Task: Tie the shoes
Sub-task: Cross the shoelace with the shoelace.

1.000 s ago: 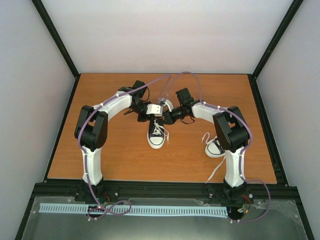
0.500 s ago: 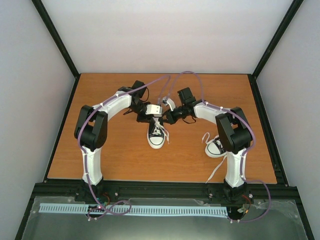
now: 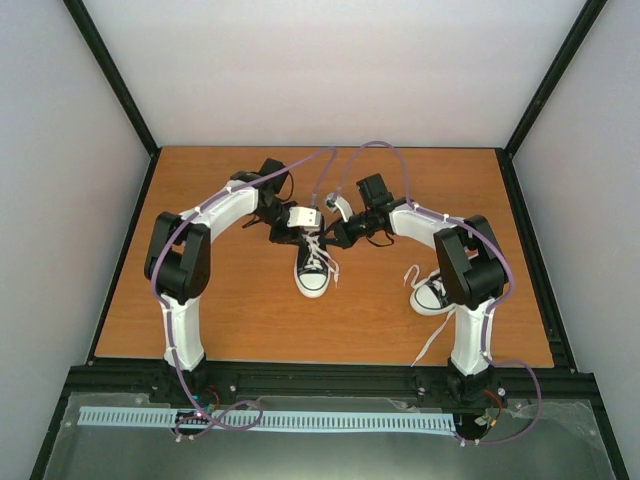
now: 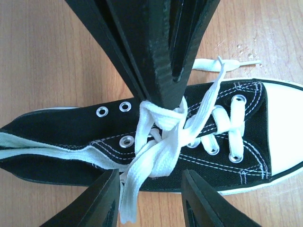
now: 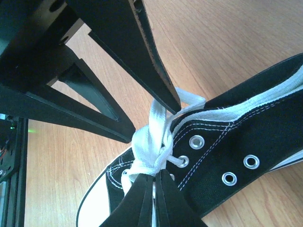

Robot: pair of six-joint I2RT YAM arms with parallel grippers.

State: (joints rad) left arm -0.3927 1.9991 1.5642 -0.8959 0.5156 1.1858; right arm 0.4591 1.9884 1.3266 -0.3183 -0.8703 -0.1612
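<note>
Middle shoe (image 3: 313, 272): lay sole-down near the centre of the table (image 3: 230, 310), white toe cap toward the arm bases, between the two grippers.
Laces (image 4: 163, 142): white and flat, threaded through the lower eyelets, with one end lying on the wood beside the shoe.
Knot (image 5: 147, 142): a slack bunch over the tongue, not drawn down; no finished bow showed.
Right gripper (image 5: 156, 176): jaws together, pinching the laces at the knot.
Left gripper (image 4: 149, 176): jaws apart, straddling the shoe's side with a strand hanging between them, gripping nothing.
Second shoe (image 3: 428, 296): sat close to the right arm, well apart from the middle shoe, its laces untied and trailing toward the near edge.
Risk, slack: with only one side pinched, any pull by the right arm would likely drag the light shoe or undo the crossing.
Risk, missed grab: the left fingers could close on two strands at once, or on the canvas, and jam the knot.
Risk, collision: both sets of fingertips crowded the same spot and could knock together.
</note>
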